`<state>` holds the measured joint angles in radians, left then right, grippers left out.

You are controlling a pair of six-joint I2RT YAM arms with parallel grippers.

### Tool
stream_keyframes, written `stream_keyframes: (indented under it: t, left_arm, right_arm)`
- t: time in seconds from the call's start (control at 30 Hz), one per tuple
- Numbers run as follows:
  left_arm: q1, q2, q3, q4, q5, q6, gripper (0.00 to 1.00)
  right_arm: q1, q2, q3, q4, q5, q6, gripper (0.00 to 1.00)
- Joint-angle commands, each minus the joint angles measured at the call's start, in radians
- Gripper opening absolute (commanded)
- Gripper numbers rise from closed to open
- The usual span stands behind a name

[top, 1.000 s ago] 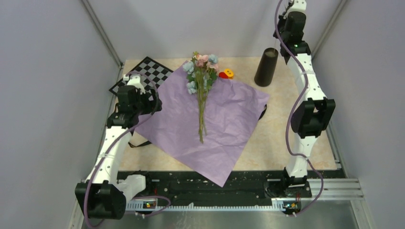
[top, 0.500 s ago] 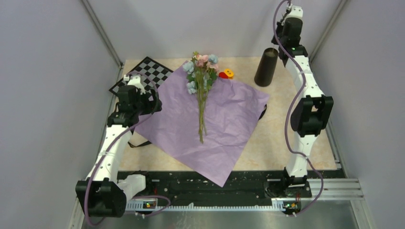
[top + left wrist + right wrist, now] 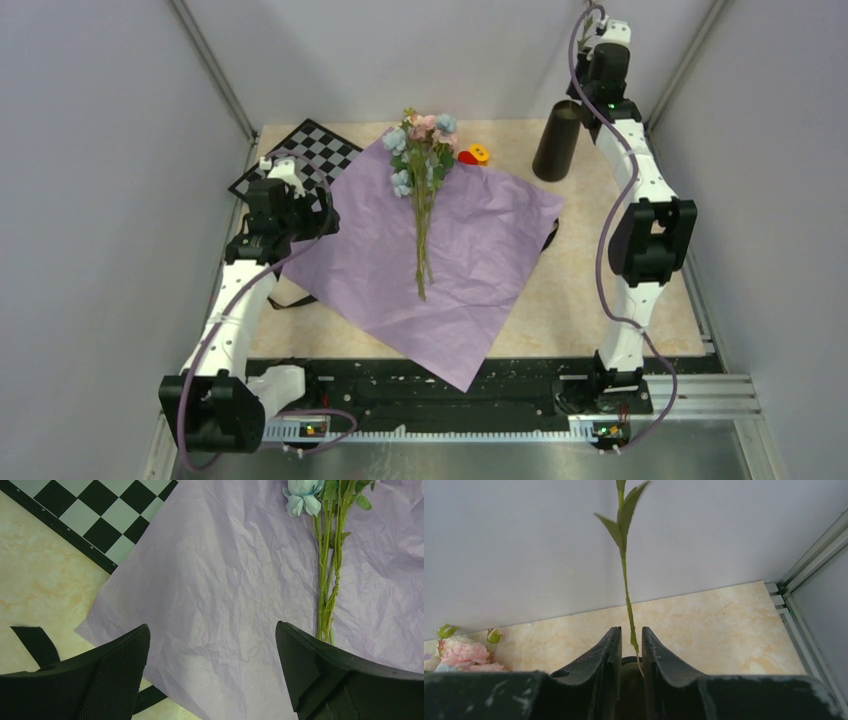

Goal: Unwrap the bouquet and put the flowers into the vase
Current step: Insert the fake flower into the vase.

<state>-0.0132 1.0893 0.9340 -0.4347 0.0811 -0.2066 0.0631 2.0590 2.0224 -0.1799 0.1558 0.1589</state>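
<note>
The bouquet lies unwrapped: its lilac paper is spread flat, with the flowers lying on it, blooms toward the back. The dark vase stands at the back right. My right gripper hovers just over its mouth. In the right wrist view one thin green stem rises from the vase rim through the narrow gap between the fingers, which stand slightly apart, so this gripper is open. My left gripper hangs wide open and holds nothing over the paper's left part, beside the stems.
A black-and-white checkered board lies at the back left, partly under the paper. A small red-and-yellow toy sits between the blooms and the vase. Black ribbon lies by the paper's left edge. Grey walls close in the sides and back.
The right gripper has shifted slightly left and lower toward the vase top. The left arm, paper and lying flowers have not moved.
</note>
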Motion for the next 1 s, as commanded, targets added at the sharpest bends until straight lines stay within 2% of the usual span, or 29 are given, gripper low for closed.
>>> stream_keyframes:
  t: [0.0, 0.43, 0.63, 0.8, 0.97]
  left_arm:
    - [0.007, -0.002, 0.003, 0.01, 0.009, 0.013, 0.99]
    - [0.007, -0.002, 0.0, 0.009, 0.017, 0.015, 0.99]
    - [0.007, 0.009, -0.001, 0.008, 0.04, 0.011, 0.99]
    - [0.007, 0.02, -0.002, 0.014, 0.149, 0.042, 0.99]
    - [0.007, 0.017, -0.008, 0.017, 0.166, 0.044, 0.99]
  right_arm:
    - [-0.007, 0.006, -0.008, 0.038, 0.005, -0.007, 0.25]
    - [-0.008, -0.042, -0.076, 0.052, -0.022, -0.012, 0.45]
    - [-0.008, -0.154, -0.211, 0.106, -0.047, -0.028, 0.56]
    - [-0.008, -0.249, -0.296, 0.109, -0.071, -0.038, 0.61]
    - [-0.008, -0.354, -0.39, 0.111, -0.09, -0.037, 0.68]
